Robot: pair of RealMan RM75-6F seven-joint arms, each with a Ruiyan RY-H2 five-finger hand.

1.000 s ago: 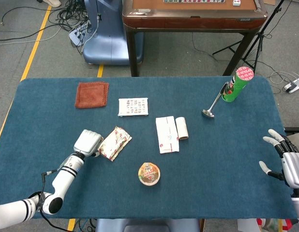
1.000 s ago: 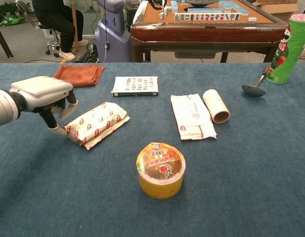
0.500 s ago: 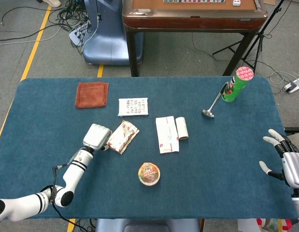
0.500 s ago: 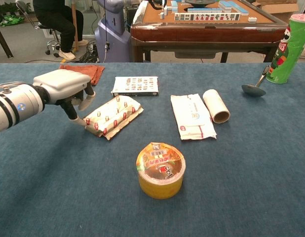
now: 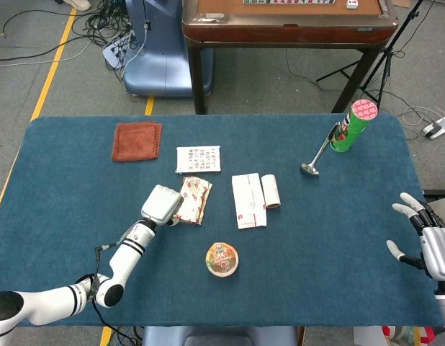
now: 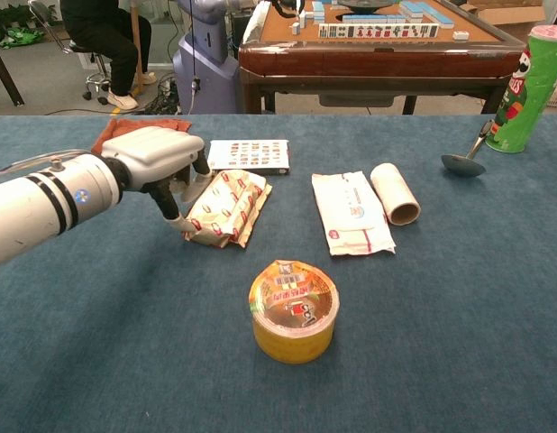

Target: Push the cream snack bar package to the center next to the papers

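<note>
The cream snack bar package [image 5: 194,200] [image 6: 228,207], dotted with red marks, lies on the blue table left of the white papers [image 5: 248,200] [image 6: 351,212]. My left hand [image 5: 163,205] [image 6: 159,161] presses against the package's left edge, fingers curled down onto the cloth, nothing held in it. A small gap of table separates package and papers. My right hand [image 5: 423,241] hovers at the table's right edge with fingers spread, holding nothing; the chest view does not show it.
A paper roll [image 5: 271,192] [image 6: 393,192] lies right of the papers. A yellow cup [image 5: 222,259] [image 6: 293,310] stands in front. A patterned box [image 5: 199,158], a rust cloth [image 5: 137,140], a spoon [image 5: 312,159] and a green can [image 5: 353,125] lie further back.
My left hand has slid right, pushing the package toward the papers and turning it more upright on the table. The right hand has stayed still.
</note>
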